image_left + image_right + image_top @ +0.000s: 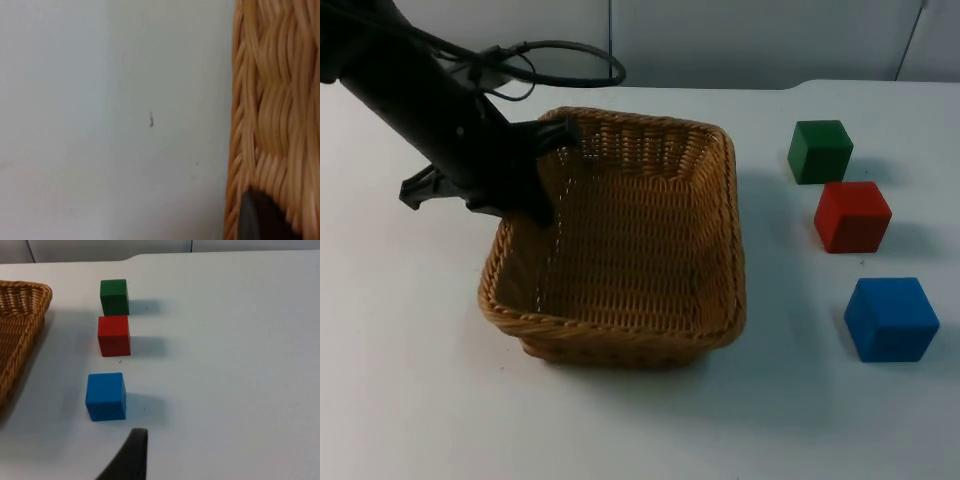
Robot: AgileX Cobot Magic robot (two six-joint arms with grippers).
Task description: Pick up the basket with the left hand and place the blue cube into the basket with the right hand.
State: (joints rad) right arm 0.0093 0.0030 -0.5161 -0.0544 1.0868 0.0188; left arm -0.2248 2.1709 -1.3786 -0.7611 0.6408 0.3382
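A woven wicker basket (620, 345) stands in the middle of the white table, and its wall (270, 100) looms close in the left wrist view. My left gripper (542, 175) straddles the basket's left rim near the far corner and is shut on it, hiding that part of the rim. The blue cube (891, 318) lies on the table to the right of the basket, nearest the front. In the right wrist view the blue cube (105, 396) sits a short way ahead of my right gripper (131, 460), which hangs above the table apart from it, with the basket's edge (20, 325) off to one side.
A red cube (852, 216) and a green cube (820, 151) stand in a row behind the blue one, each a small gap apart. The grey partition wall closes the table's far edge. Bare table lies in front of and left of the basket.
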